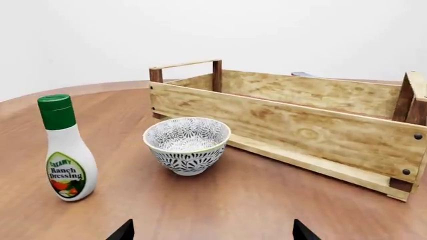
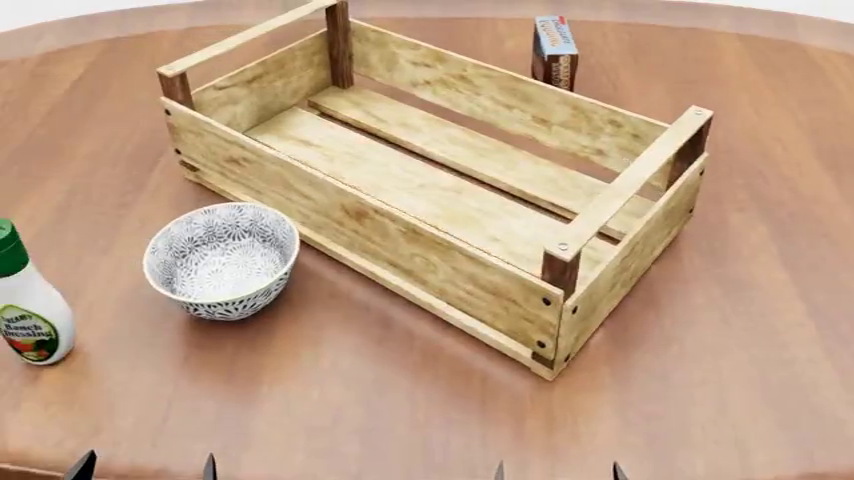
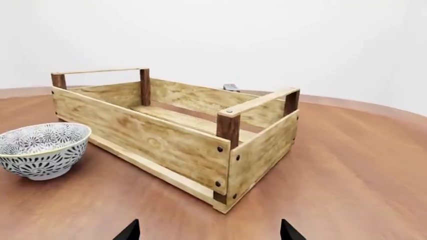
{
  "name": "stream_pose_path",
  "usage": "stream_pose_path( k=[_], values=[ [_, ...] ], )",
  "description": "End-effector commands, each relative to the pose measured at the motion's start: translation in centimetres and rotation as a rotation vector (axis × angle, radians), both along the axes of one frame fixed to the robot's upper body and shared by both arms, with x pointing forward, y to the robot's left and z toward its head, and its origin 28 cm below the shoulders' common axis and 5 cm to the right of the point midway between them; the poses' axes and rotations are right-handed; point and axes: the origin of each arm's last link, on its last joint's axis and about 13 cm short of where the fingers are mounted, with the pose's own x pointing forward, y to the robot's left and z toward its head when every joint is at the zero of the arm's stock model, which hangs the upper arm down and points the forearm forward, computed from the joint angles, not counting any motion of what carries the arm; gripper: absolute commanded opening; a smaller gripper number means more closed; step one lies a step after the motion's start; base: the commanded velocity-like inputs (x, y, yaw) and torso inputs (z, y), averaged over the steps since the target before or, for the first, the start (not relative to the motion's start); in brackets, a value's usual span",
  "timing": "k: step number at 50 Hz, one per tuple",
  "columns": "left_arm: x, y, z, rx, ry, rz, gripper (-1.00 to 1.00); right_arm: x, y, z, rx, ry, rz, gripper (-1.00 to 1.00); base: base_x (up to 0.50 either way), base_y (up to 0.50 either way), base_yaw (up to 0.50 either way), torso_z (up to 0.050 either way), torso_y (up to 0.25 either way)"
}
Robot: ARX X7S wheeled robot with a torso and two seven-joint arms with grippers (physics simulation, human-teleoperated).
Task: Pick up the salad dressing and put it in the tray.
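The salad dressing [image 2: 27, 312] is a small white bottle with a green cap, upright at the table's left edge; it also shows in the left wrist view [image 1: 65, 150]. The tray [image 2: 441, 185] is a large light-wood slatted crate with dark corner posts, empty, in the middle of the table; it also shows in the left wrist view [image 1: 313, 130] and the right wrist view [image 3: 173, 132]. My left gripper [image 2: 144, 468] is open and empty at the near edge, short of the bottle. My right gripper [image 2: 558, 470] is open and empty in front of the crate.
A white patterned bowl [image 2: 222, 260] stands between the bottle and the crate's near left side. A blue-and-brown box [image 2: 555, 50] stands behind the crate's far wall. The round wooden table [image 2: 747, 300] has bare surface to the crate's right.
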Motion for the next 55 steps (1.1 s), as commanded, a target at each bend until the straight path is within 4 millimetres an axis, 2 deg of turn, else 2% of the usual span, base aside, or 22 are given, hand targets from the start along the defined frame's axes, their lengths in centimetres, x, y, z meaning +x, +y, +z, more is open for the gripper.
stream_pose_path(
  k=[1, 20, 28, 32, 33, 37, 38, 39, 42, 45, 55],
  values=[
    [0.0, 0.0, 0.0, 0.004, 0.002, 0.003, 1.0, -0.1, 0.1, 0.0, 0.0, -0.011, 0.006, 1.0, 0.0, 0.5, 0.0, 0.0, 0.0],
    [0.2, 0.1, -0.1, 0.008, 0.019, 0.01, 1.0, -0.1, 0.3, 0.0, -0.033, -0.02, 0.021, 1.0, 0.0, 0.49, 0.0, 0.0, 0.0],
    [0.9, 0.4, 0.5, -0.011, 0.052, 0.027, 1.0, 0.4, 0.3, 0.2, -0.077, -0.001, -0.017, 1.0, 0.0, 0.0, 0.0, 0.0, 0.0],
    [1.3, 0.6, 2.5, 0.016, 0.019, 0.002, 1.0, 0.7, 0.0, 1.5, -0.059, -0.053, -0.021, 1.0, 0.37, 0.0, 0.0, 0.0, 0.0],
    [1.3, 0.7, 3.7, -0.002, -0.012, -0.026, 1.0, 1.1, -0.2, 2.3, -0.049, -0.052, -0.037, 1.0, 0.5, 0.0, 0.0, 0.0, 0.0],
    [1.0, 0.8, 5.7, -0.003, -0.079, -0.057, 1.0, 1.8, -0.5, 4.2, -0.065, -0.083, -0.09, 1.0, 0.5, 0.0, 0.0, 0.0, 0.0],
    [0.8, 0.8, 6.4, 0.03, -0.138, -0.048, 1.0, 1.9, -0.7, 5.3, -0.056, -0.101, -0.093, 1.0, 0.5, 0.0, 0.0, 0.0, 0.0],
    [0.7, 0.8, 6.7, 0.042, -0.153, -0.046, 1.0, 1.9, -0.7, 5.3, -0.056, -0.101, -0.093, 1.0, 0.5, 0.0, 0.0, 0.0, 0.0],
    [0.5, 1.1, 7.8, 0.023, -0.156, -0.036, 1.0, 1.5, -1.0, 7.5, -0.045, -0.159, -0.098, 1.0, 0.5, 0.0, 0.0, 0.0, 0.0],
    [0.2, 1.4, 8.7, 0.014, -0.17, -0.024, 1.0, 1.1, -1.2, 8.5, -0.061, -0.216, -0.111, 1.0, 0.5, 0.0, 0.0, 0.0, 0.0],
    [0.1, 1.6, 8.7, -0.011, -0.173, -0.009, 1.0, 0.9, -1.6, 8.6, -0.043, -0.202, -0.115, 1.0, 0.5, 0.0, 0.0, 0.0, 0.0]
  ],
)
